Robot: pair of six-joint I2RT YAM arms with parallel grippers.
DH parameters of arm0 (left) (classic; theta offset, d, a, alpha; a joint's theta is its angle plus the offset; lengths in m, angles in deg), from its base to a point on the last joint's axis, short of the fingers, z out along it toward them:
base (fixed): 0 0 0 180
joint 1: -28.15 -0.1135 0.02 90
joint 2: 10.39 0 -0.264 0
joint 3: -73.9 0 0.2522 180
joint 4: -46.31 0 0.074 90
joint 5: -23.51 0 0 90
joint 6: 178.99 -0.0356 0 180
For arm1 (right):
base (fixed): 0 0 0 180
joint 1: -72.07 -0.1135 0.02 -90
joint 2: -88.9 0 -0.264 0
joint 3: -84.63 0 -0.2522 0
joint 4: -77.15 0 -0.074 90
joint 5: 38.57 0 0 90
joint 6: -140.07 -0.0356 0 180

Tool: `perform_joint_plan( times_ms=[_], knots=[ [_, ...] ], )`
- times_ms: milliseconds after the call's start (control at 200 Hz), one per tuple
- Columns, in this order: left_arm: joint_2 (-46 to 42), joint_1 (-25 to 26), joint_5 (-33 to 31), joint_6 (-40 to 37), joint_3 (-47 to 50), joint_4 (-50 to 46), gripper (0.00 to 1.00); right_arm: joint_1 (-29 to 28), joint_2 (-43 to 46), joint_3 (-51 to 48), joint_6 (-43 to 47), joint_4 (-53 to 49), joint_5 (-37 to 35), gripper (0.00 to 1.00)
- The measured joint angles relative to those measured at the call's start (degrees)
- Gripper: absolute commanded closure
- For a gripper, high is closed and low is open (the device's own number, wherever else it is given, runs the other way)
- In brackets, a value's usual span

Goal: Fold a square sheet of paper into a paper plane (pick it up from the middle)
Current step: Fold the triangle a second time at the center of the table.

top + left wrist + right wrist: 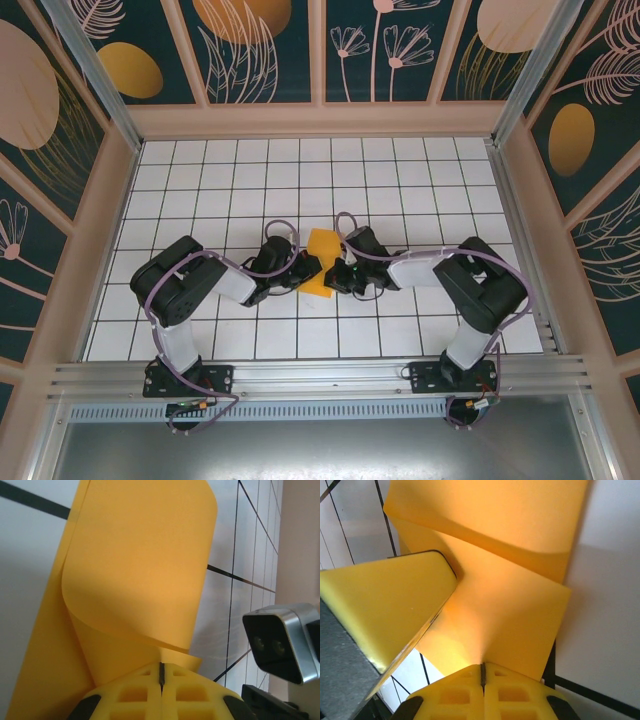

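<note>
The square sheet of paper (323, 248) is orange-yellow and lies curled between my two grippers on the middle of the white grid table. My left gripper (308, 268) pinches its left side. In the left wrist view the yellow fingers (135, 695) meet, with the paper (140, 565) rising from their tip and rolling over in a loose curl. My right gripper (338, 272) pinches the right side. Its yellow fingers (512, 695) are pressed together on a flat part of the sheet (500, 610), which bends into a fold further up. The left gripper's finger (385, 610) stands close at the left there.
The white grid table (200, 180) spreads around both arms. Dark wall panels with orange ovals (130, 70) close the back and sides. An aluminium rail (320, 375) runs along the near edge. The right wrist's camera housing (282, 642) sits close on the right in the left wrist view.
</note>
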Motion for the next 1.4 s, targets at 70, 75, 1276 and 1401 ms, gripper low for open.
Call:
perform_joint_plan(
  times_ms=[70,75,1276,1401],
  knots=[
    [0.0,0.0,0.0,0.0,0.1,0.3,1.00,0.0,-0.2,0.0,0.0,0.2,0.2,1.00],
    [0.0,0.0,0.0,0.0,0.1,0.3,1.00,0.0,-0.2,0.0,0.0,0.2,0.2,1.00],
    [-1.4,-4.3,1.7,-6.3,-2.5,-8.0,0.95,0.0,-0.9,-2.5,1.6,6.1,0.9,1.00],
    [-1.4,-5.4,2.6,-7.0,-4.6,-12.1,0.97,0.0,-1.2,-2.1,2.0,6.1,1.0,1.00]
  ],
)
